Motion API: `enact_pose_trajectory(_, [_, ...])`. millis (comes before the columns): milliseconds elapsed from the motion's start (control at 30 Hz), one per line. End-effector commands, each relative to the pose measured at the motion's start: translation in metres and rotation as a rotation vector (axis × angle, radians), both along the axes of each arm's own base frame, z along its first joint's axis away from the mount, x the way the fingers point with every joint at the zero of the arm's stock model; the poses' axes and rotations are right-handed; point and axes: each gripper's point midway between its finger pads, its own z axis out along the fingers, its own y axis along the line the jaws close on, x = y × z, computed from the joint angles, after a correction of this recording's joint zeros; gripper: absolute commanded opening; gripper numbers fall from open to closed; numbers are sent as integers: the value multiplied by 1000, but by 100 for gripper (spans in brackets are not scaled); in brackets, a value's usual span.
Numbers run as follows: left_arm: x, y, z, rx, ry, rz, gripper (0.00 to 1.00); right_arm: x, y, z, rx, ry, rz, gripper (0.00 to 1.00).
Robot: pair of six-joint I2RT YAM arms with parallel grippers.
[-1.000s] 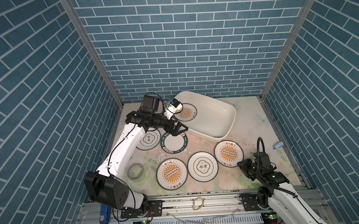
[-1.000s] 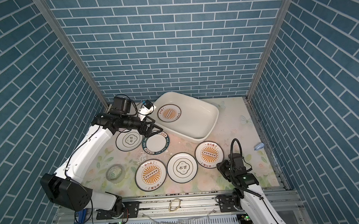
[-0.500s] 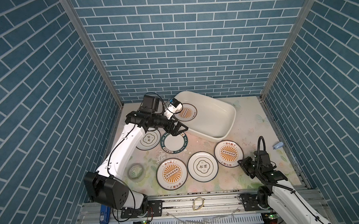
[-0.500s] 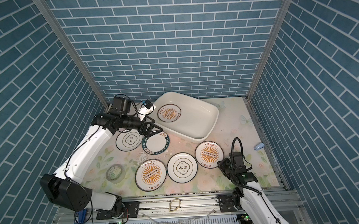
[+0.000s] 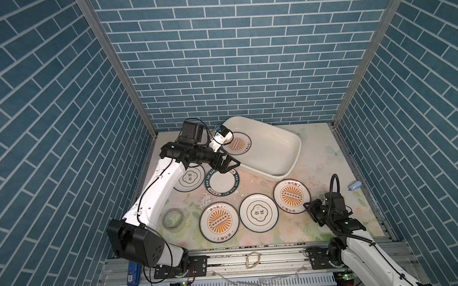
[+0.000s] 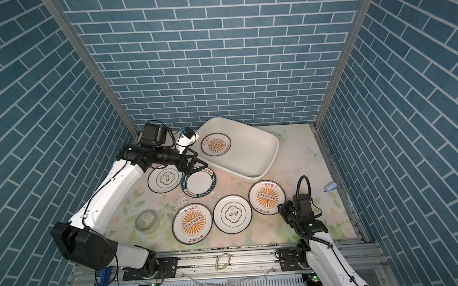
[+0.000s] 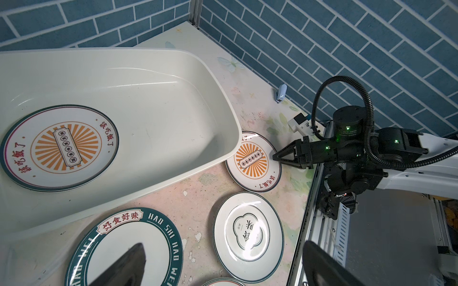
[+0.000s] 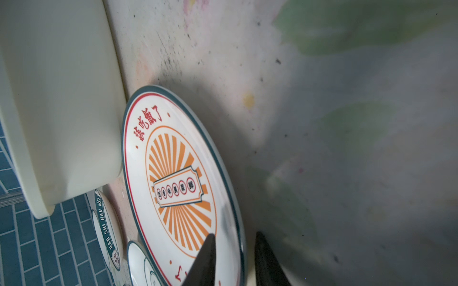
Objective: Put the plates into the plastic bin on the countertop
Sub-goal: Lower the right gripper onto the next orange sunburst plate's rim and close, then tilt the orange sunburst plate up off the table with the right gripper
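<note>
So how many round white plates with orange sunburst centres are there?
3 plates: one inside the cream plastic bin, one by the right gripper, one on the countertop's front. Another may hide underneath.

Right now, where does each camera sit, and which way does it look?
Top views: high above the arm bases, looking down on the flower-printed countertop and cream-white rectangular plastic bin; both arms, left gripper and right gripper show.
Left wrist: on the left arm, above the green-lettered round white plate, facing the bin and right gripper; its fingers show.
Right wrist: low over the countertop, facing the bin's wall; its fingers straddle the orange-sunburst round white plate.
Shared: both wrist views show that plate.
</note>
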Motion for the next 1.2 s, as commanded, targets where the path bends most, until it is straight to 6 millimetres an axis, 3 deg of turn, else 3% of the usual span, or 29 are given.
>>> enact_pose_trajectory(0, [-4, -1, 3, -8, -10, -7, 100, -15, -6, -21, -32, 75, -5, 27])
enact_pose_trajectory(800, [-5, -1, 0, -12, -5, -2, 99, -17, -7, -27, -30, 78, 5, 15])
enact_pose_trajectory(1167, [-6, -1, 1, -17, -6, 1, 100, -19, -4, -19, -25, 52, 40, 11])
